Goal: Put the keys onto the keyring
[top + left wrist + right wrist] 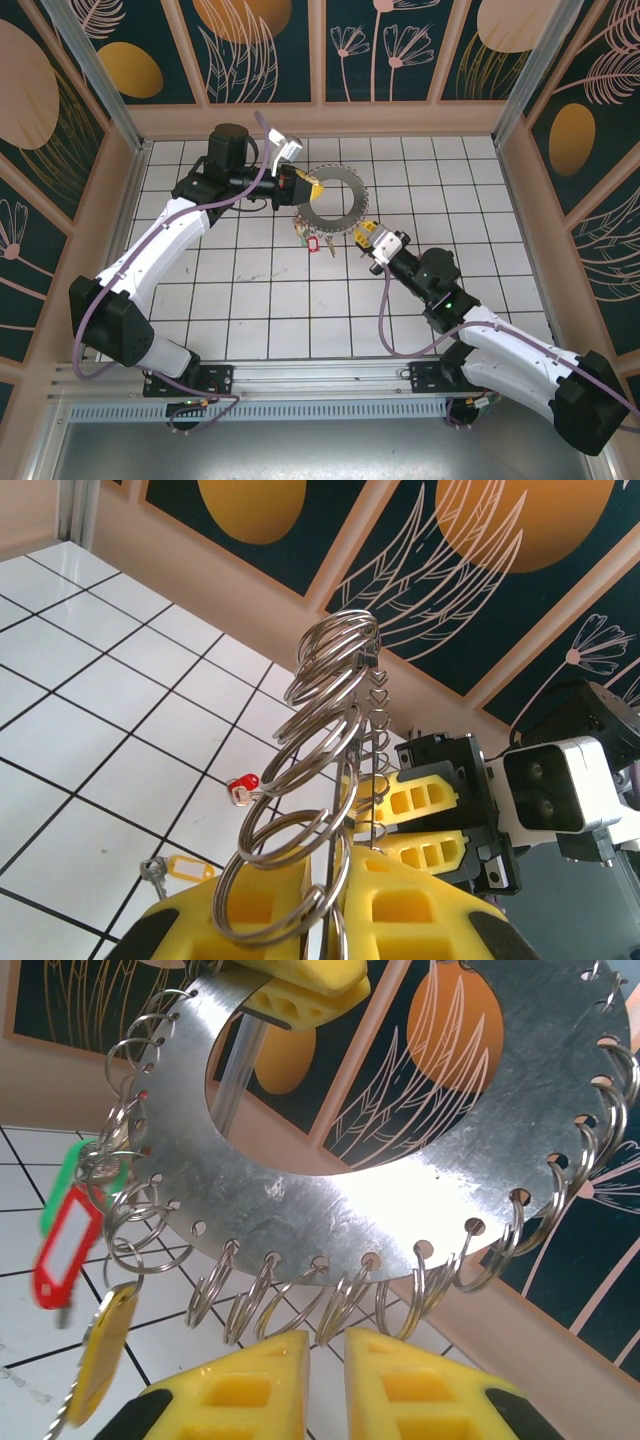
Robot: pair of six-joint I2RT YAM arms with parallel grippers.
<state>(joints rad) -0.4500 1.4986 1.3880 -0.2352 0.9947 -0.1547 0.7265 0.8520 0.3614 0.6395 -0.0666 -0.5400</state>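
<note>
The keyring [335, 200] hangs right ahead of my right gripper [366, 236], keys [312, 240] dangling to its left. Open worktop [260, 300] lies nearer me.

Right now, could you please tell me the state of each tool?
Left tool: closed on the keyring.
Right tool: nearly closed beneath the keyring's small rings; grip cannot be told.

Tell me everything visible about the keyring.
The keyring is a flat, scuffed silvery metal hoop with a wide central hole. Most of the holes punched along its outer rim carry a small wire split ring. The left gripper clamps its edge, holding it above the floor. Red, green and yellow key tags hang from rings on one side.
</note>
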